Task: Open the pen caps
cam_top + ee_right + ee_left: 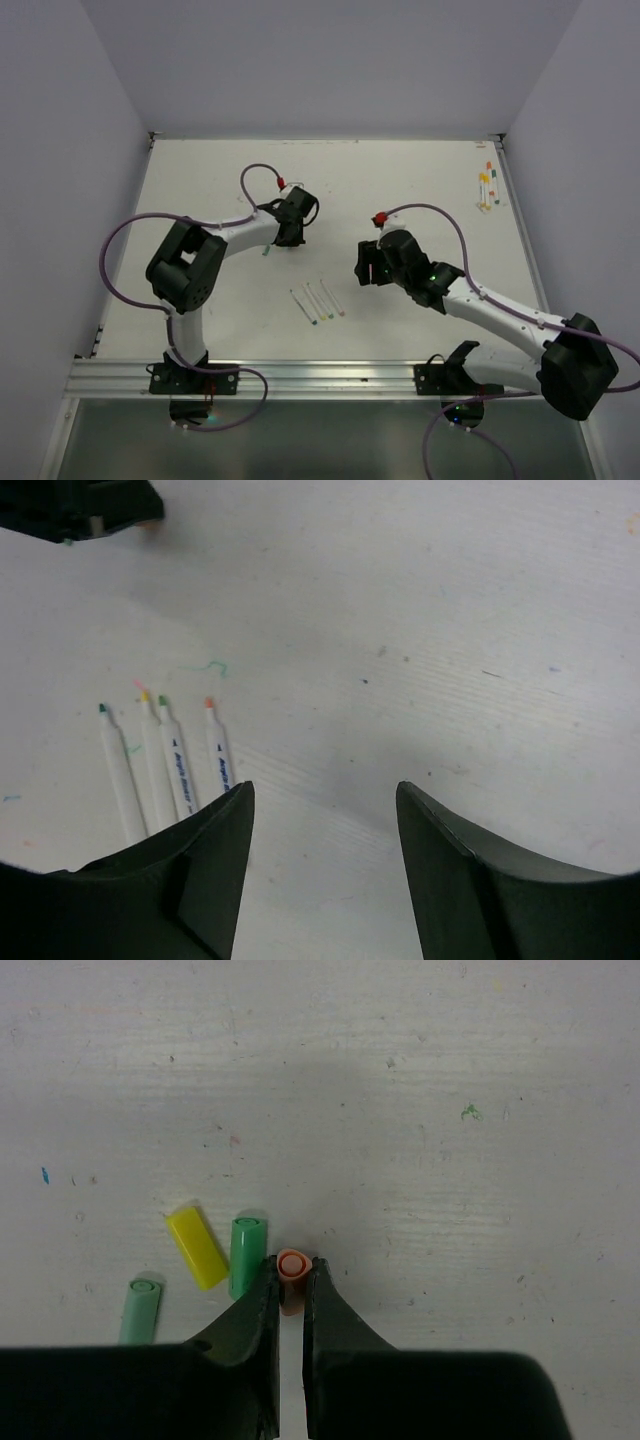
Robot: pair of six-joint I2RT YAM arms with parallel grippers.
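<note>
In the left wrist view my left gripper [291, 1274] is shut on a small orange pen cap [291, 1261], its open end facing the camera, just above the table. Beside it three loose caps lie on the table: a green one [245, 1255], a yellow one [197, 1248] and a pale green one [141, 1310]. Several white-barrelled pens [175, 765] with bare coloured tips lie side by side, left of my right gripper [325, 798], which is open and holds nothing. From above, the left gripper [290, 236] is at mid-table and the right gripper [366, 263] is to its right, with the uncapped pens [318, 300] in front of them.
More capped pens [487, 187] lie at the far right edge of the white table [420, 180]. Purple cables with red plugs [380, 217] arc over both arms. White walls close in the table on three sides.
</note>
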